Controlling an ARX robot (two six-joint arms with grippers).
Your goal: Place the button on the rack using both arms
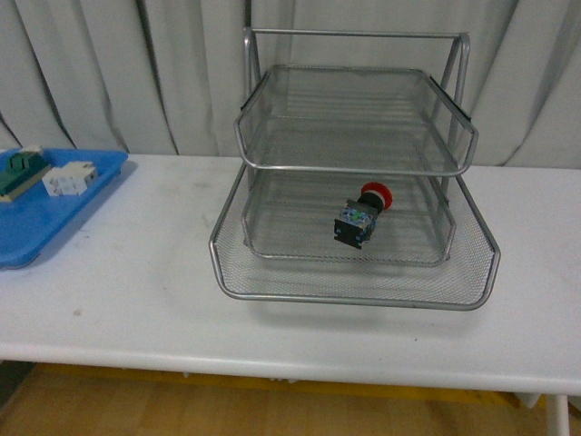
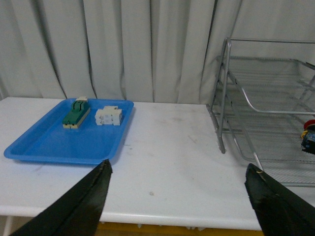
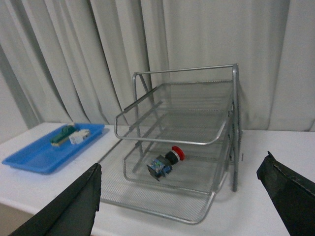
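Observation:
The button (image 1: 361,216) lies on its side in the bottom tray of the silver wire rack (image 1: 354,298), its red cap pointing to the back right. The right wrist view shows the button (image 3: 167,162) under the rack's top tray (image 3: 167,141). My right gripper (image 3: 182,162) is open and stands well back from the rack, with nothing between its fingers. My left gripper (image 2: 178,167) is open over bare table. From there the rack (image 2: 224,98) is off to one side and the button (image 2: 309,137) shows only at the picture's edge. Neither arm appears in the front view.
A flat blue tray (image 1: 36,227) sits at the table's left end, holding a green and beige block (image 1: 20,171) and a white blocky part (image 1: 71,180). Grey curtains hang behind the white table (image 1: 145,300), whose front edge is close.

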